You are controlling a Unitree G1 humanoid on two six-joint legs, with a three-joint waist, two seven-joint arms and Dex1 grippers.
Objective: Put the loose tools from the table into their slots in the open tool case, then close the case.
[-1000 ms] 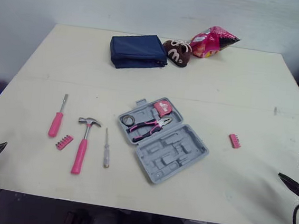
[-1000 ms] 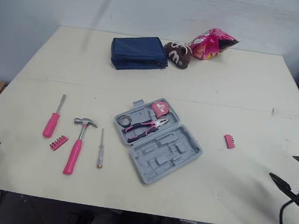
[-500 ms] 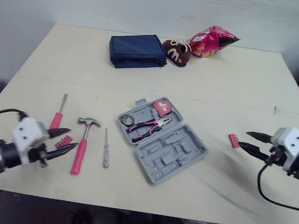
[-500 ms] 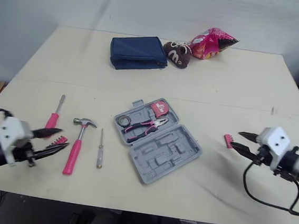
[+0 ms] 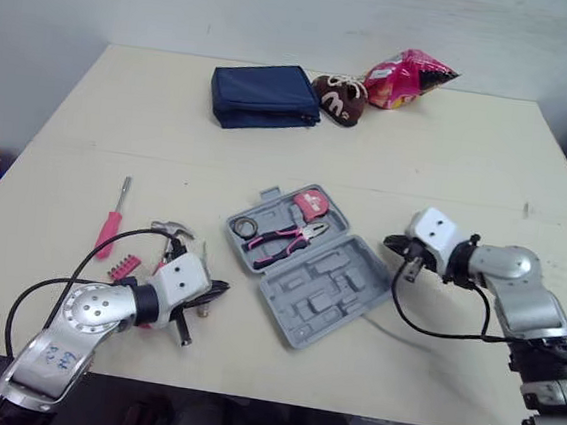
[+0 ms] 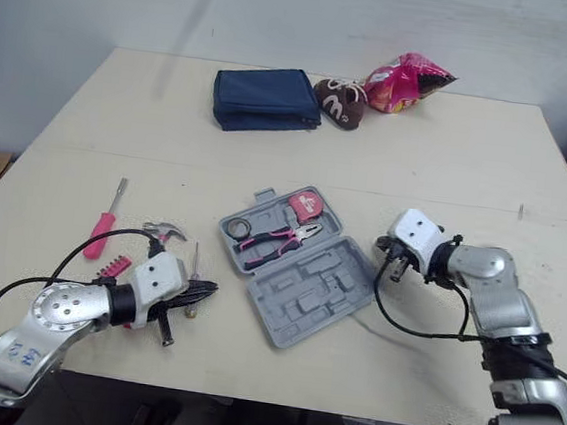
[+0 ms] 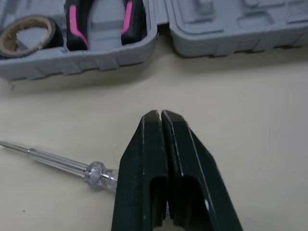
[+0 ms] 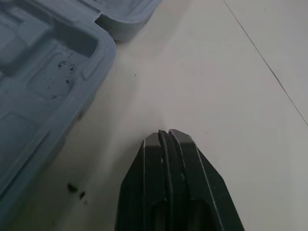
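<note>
The pale table (image 5: 269,151) carries the open grey tool case (image 5: 331,287) near its middle. The case's far half holds the pliers (image 5: 283,241), while the moulded slots of its near half look empty. The left gripper (image 7: 160,113) lies low to the left of the case, its fingers pressed together on nothing. The right gripper (image 8: 166,132) sits just beside the case's right edge, likewise clenched and empty. Most of the loose tools lie left of the case. The hammer (image 5: 173,229) is partly under the left arm and the pink-handled screwdriver (image 5: 109,231) lies farthest out. The thin clear-handled screwdriver (image 7: 57,160) is closest to the case and runs under the left fingers, and the small pink bit holder (image 5: 122,268) lies between the two screwdrivers. The step in hand seems to be bringing both closed grippers in on the case from its two sides. To do it well, the left fingers should stay closed as they near the case. They should straddle the clear handle crosswise rather than the slippery shaft, then close gently so it does not roll. The right gripper would do best staying by the case's rim to steady it.
</note>
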